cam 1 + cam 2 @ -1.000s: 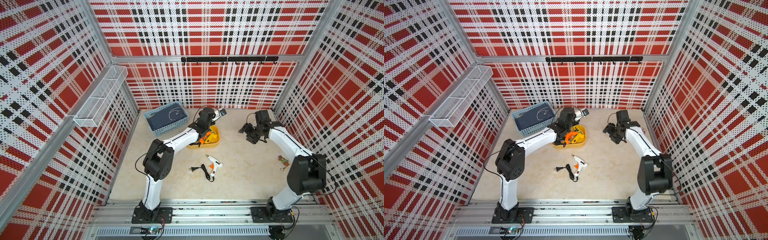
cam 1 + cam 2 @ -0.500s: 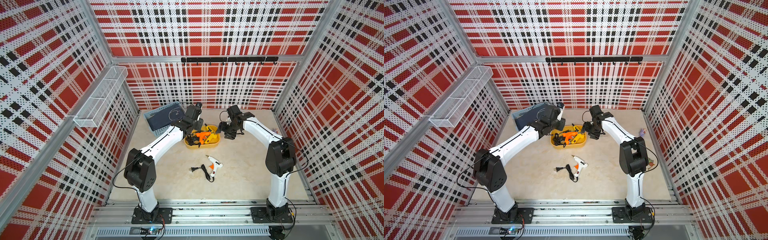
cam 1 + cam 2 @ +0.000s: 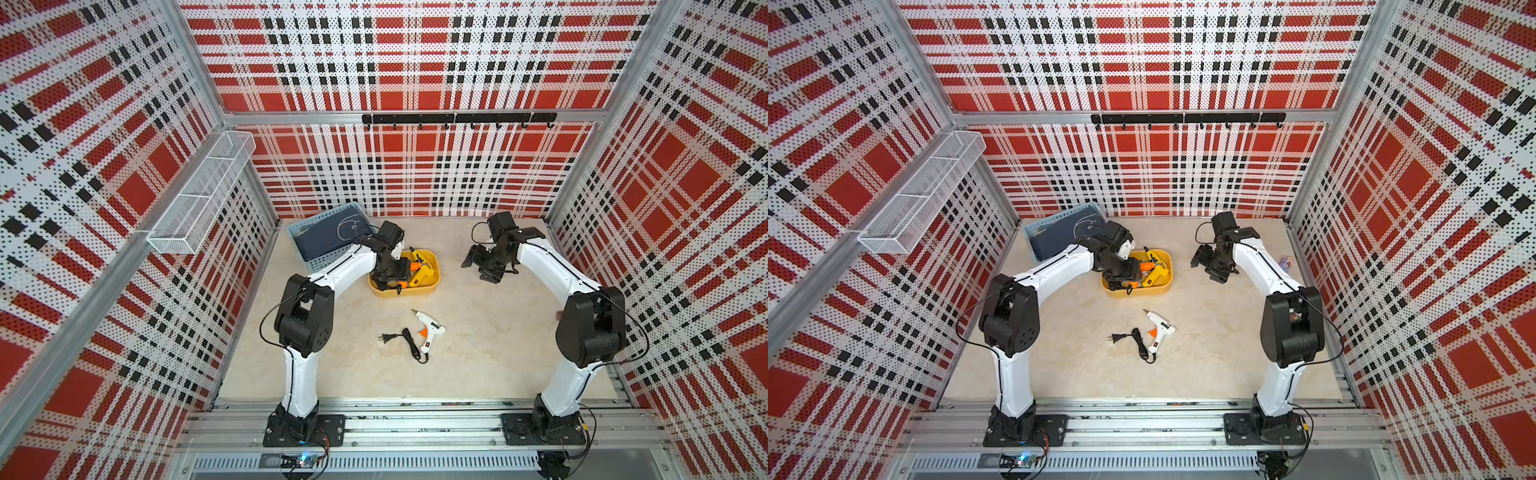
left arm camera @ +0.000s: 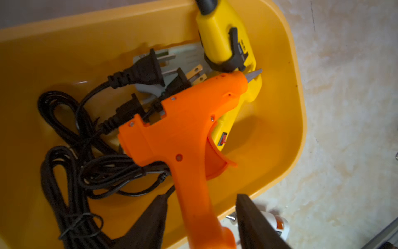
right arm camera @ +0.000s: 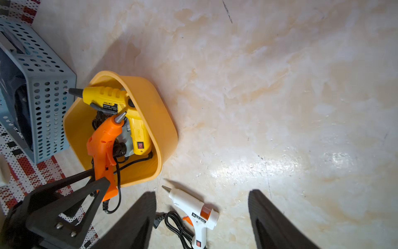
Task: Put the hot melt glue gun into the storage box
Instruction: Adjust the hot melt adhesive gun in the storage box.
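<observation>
Straddling the handle of the orange glue gun (image 4: 185, 129), the left gripper (image 4: 200, 198) is standing spread, with a gap showing on each side, not pinching it. Gun body is lying inside the storage box (image 4: 286, 107), on black cords (image 4: 71, 151) and against a yellow glue gun (image 4: 221, 43); handle is sticking out over the rim. Box is sitting toward the bench's (image 3: 478, 353) back edge, just beside a blue basket (image 5: 49, 103). White glue gun (image 3: 430, 332) is lying mid-bench in front of the box, cord coiled beside it. Right gripper (image 5: 202, 193) is hovering spread, holding nothing, toward the back right corner.
</observation>
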